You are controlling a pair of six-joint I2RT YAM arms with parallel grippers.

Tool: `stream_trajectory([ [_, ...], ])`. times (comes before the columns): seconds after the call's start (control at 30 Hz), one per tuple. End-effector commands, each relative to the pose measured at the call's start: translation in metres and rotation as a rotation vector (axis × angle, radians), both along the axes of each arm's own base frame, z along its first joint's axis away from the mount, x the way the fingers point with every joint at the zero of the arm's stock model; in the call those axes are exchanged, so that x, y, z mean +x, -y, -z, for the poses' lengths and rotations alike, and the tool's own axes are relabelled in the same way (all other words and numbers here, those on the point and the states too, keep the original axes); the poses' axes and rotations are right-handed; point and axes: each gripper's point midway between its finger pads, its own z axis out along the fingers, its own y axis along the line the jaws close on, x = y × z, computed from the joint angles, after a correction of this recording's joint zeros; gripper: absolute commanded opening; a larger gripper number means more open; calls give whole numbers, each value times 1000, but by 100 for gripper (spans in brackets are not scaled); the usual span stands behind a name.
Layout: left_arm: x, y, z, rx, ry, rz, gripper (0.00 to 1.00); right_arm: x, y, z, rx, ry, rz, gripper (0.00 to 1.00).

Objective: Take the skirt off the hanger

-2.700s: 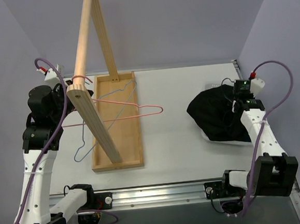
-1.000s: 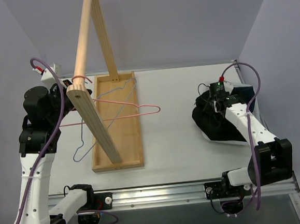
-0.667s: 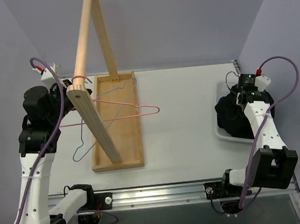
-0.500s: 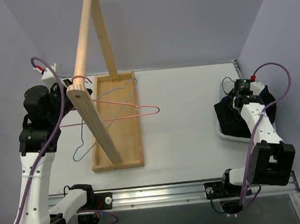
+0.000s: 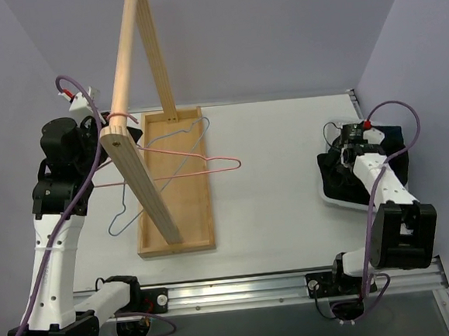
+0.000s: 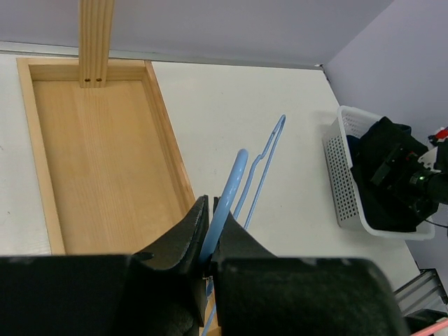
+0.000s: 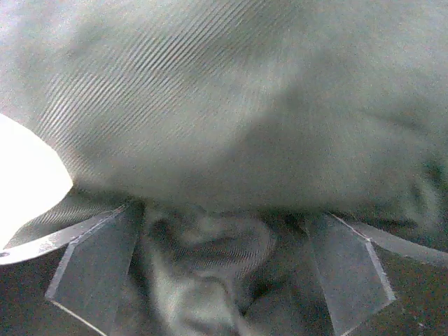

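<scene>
The black skirt (image 5: 341,181) lies bunched in the white basket (image 5: 322,194) at the right, off the hanger. My right gripper (image 5: 347,147) sits low over it, and in the right wrist view this gripper (image 7: 220,269) is open, its clear fingers (image 7: 94,273) spread wide with loose dark fabric (image 7: 231,140) between them. The bare blue wire hanger (image 5: 118,221) hangs by the wooden rack. My left gripper (image 5: 127,137) is shut on it; in the left wrist view the black jaws (image 6: 212,227) pinch the hanger (image 6: 234,178).
A tall slanted wooden rack (image 5: 140,182) rises from a wooden tray base (image 5: 201,216) at the left. A pink wire hanger (image 5: 209,166) hangs on its bar. The basket (image 6: 339,182) with the skirt (image 6: 381,175) stands near the table's right edge.
My right gripper carried the skirt into the basket and opened, letting go of it. The left arm rose slightly, still holding the blue hanger.
</scene>
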Motion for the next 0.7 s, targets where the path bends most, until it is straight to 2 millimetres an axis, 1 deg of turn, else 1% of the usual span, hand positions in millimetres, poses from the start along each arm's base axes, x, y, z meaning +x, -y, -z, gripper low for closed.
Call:
stream_trajectory([
  [0.0, 2, 5, -24, 19, 67, 41, 2, 3, -2, -79, -97, 83, -8, 100],
  [0.03, 3, 4, -25, 26, 70, 39, 2, 5, -3, -93, -116, 98, -17, 100],
  [0.07, 3, 4, -25, 30, 69, 38, 2, 9, -10, -118, -129, 138, -48, 100],
  [0.1, 5, 4, -22, 40, 60, 40, 2, 11, -13, -129, -133, 156, -67, 100],
  [0.13, 6, 4, -22, 45, 64, 43, 2, 15, -25, -139, -129, 180, -112, 100],
  [0.17, 5, 4, -23, 49, 66, 49, 2, 20, -39, -158, -101, 226, -175, 100],
  [0.23, 5, 5, -24, 63, 70, 63, 2, 33, -71, -180, -39, 314, -307, 100],
  [0.27, 3, 8, -25, 64, 76, 85, 2, 37, -101, -192, 53, 371, -443, 100],
  [0.3, 2, 9, -27, 70, 84, 97, 2, 41, -122, -205, 105, 425, -525, 100],
  [0.33, 0, 10, -29, 72, 89, 107, 2, 47, -142, -224, 160, 508, -606, 100],
  [0.37, -3, 14, -33, 69, 101, 136, 2, 44, -173, -236, 264, 557, -745, 100],
  [0.4, -5, 16, -35, 69, 110, 150, 2, 43, -193, -242, 317, 594, -830, 100],
  [0.43, -8, 18, -38, 66, 118, 165, 2, 46, -218, -255, 357, 658, -930, 100],
  [0.47, -12, 23, -43, 57, 132, 197, 2, 44, -234, -257, 396, 670, -1000, 100],
  [0.5, -13, 25, -45, 44, 132, 213, 2, 34, -257, -261, 467, 681, -1116, 100],
  [0.53, -15, 28, -47, 35, 135, 228, 2, 33, -282, -258, 507, 680, -1212, 100],
  [0.6, -20, 34, -52, 6, 135, 266, 2, 23, -308, -258, 562, 688, -1347, 99],
  [0.63, -20, 36, -52, -2, 133, 273, 2, 21, -324, -255, 581, 708, -1410, 98],
  [0.67, -21, 37, -53, -10, 132, 281, 2, 18, -332, -254, 598, 718, -1450, 98],
])
